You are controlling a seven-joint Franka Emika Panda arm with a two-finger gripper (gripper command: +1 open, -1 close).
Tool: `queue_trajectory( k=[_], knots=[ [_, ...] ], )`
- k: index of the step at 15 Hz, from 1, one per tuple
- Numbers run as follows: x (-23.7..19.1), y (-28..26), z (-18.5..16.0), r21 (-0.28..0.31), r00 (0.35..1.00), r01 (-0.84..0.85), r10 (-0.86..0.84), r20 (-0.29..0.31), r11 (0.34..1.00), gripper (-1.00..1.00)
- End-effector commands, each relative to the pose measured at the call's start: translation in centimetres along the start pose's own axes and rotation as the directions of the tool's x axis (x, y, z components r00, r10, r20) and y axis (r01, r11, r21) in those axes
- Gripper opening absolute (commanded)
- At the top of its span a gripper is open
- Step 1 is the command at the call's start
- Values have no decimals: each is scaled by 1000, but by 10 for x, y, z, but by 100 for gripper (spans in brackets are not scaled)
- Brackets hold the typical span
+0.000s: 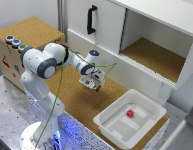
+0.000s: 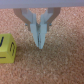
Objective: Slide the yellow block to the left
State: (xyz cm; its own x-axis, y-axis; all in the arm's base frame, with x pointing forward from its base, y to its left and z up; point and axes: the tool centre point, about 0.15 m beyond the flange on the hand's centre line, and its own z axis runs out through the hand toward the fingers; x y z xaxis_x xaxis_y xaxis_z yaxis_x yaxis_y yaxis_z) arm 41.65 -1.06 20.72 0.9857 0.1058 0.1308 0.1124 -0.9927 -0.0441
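Pressed-together gripper (image 2: 39,44) poised beside the yellow block (image 2: 5,48)

Fingers shut to form a blunt pusher, it hangs just beside the block on the cork table (image 1: 81,102); farther off, a red cube (image 1: 130,113) sits in the white tray (image 1: 107,122) (not involved).

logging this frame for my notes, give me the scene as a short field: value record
gripper: fingertips together, nothing seen between them, just above the cork surface
yellow block: on the cork, beside the gripper, apart from it; hidden in the exterior view
cork surface: covers the worktop
red cube: inside the white tray
white tray: at the worktop's end toward the exterior view's right
cabinet: behind the worktop, black handle, open compartment
task state: block not yet touched
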Motion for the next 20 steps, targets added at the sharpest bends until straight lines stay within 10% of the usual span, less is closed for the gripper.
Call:
queue_trajectory(
  k=[1,11,20],
  knots=[
    [25,-15,6,6,996,-27,26,84,1000,-100],
    [22,-79,7,-38,983,-57,63,173,998,-100],
    [20,-88,-17,-122,973,-172,188,134,978,-100]
  ],
)
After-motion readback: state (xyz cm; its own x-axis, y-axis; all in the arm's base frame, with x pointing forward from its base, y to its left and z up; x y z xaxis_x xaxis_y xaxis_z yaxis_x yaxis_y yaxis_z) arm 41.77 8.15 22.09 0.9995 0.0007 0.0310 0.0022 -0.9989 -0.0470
